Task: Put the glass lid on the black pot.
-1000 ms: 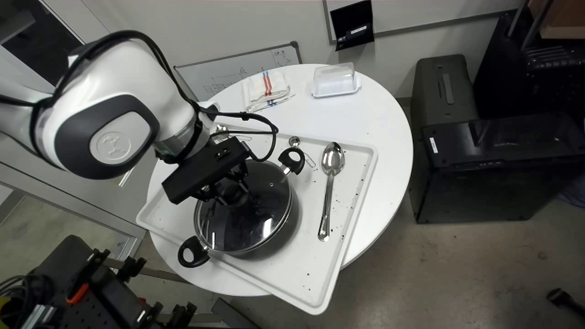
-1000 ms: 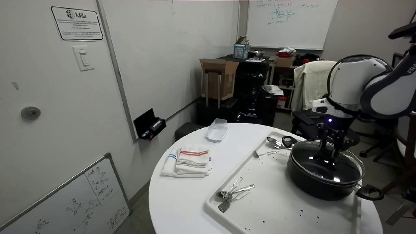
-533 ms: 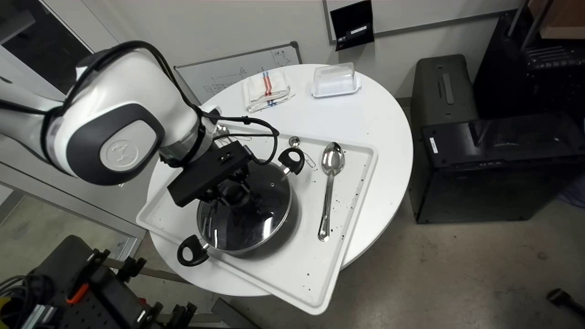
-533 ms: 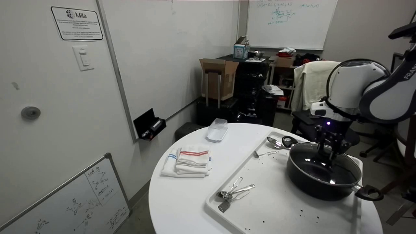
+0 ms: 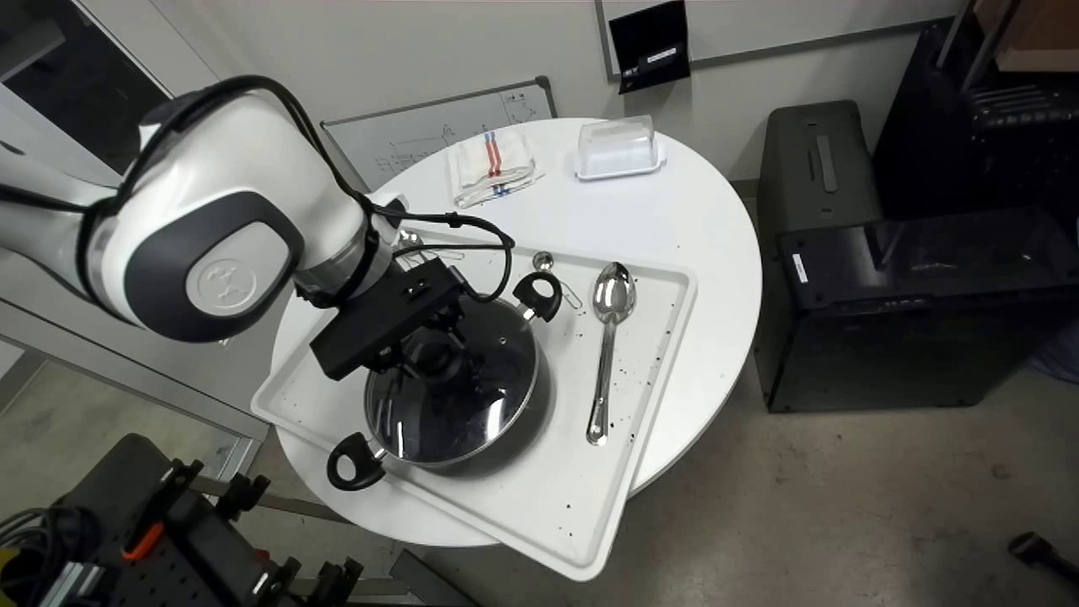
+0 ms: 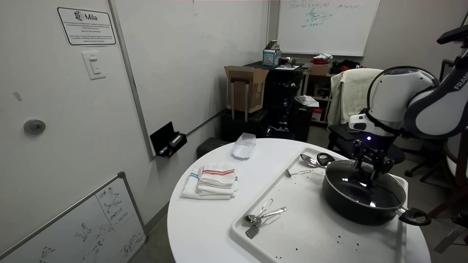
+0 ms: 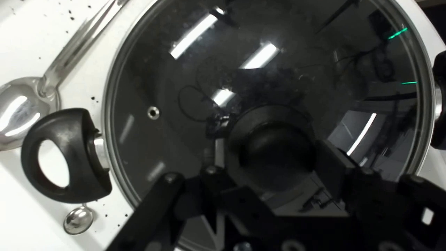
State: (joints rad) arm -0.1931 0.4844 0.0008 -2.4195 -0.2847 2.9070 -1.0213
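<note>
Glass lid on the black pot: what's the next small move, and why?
Probably raise the hand straight up off the knob. In both exterior views the glass lid looks seated on the black pot, rim along rim, and in the wrist view the jaws seem spread on either side of the knob, so the lid should stay put.

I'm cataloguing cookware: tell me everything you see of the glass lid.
The glass lid is round and glossy with reflections, looking dark over the black pot. It has a metal-looking rim, a small metal-ringed vent hole and a black central knob. It lies roughly level, apparently seated on the pot. The end effector straddles the knob; contact is unclear.
</note>
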